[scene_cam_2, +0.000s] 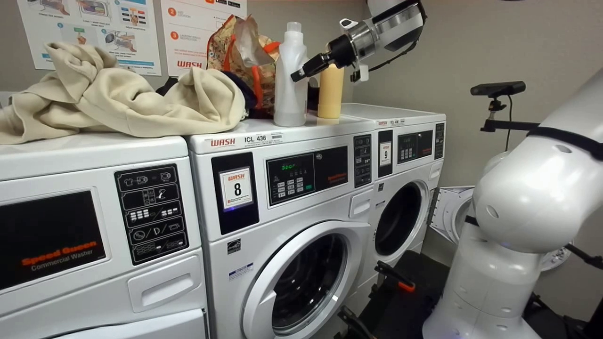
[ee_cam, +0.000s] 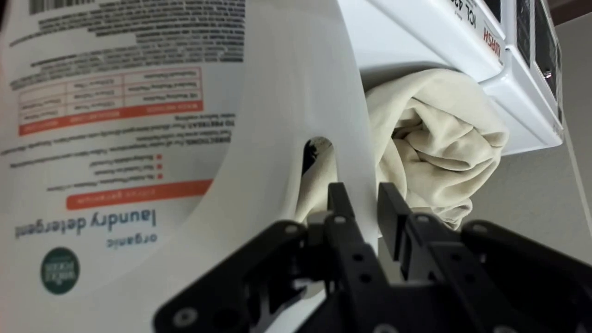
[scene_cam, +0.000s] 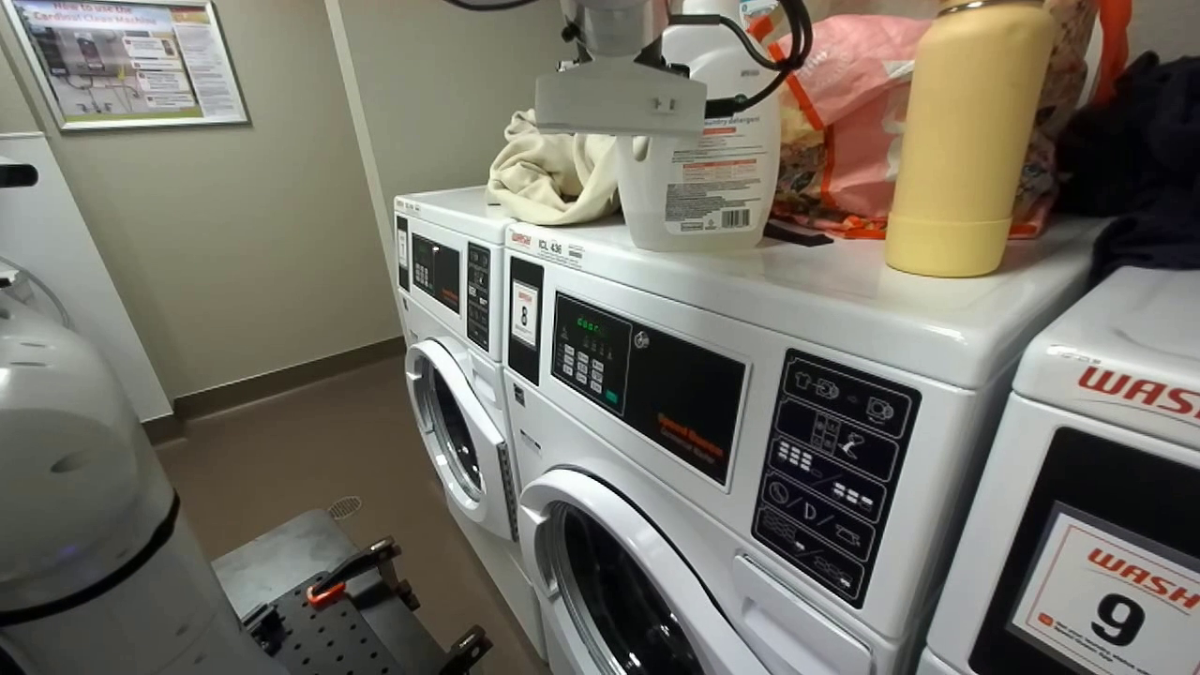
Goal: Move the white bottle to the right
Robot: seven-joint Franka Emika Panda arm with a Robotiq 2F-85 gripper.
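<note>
The white bottle [scene_cam: 698,202] stands upright on top of washer number 8. It is a translucent jug with a side handle, and its printed label shows in the wrist view [ee_cam: 282,83]. Its white cap shows in an exterior view, where the bottle [scene_cam_2: 290,101] stands left of the arm. My gripper [ee_cam: 360,199] has its fingers close together on either side of the handle, which fills the gap between the tips. In an exterior view the gripper [scene_cam_2: 297,75] reaches down to the bottle from the upper right. In an exterior view the wrist hides the fingers and part of the bottle.
A pale-yellow bottle [scene_cam: 966,141] stands on the washer [scene_cam: 844,291] to one side of the jug. A patterned bag [scene_cam: 862,141] lies behind. Cream cloth [scene_cam_2: 141,103] lies on the other side. The washer's front edge is close to the jug. Dark cloth [scene_cam: 1144,159] lies beyond.
</note>
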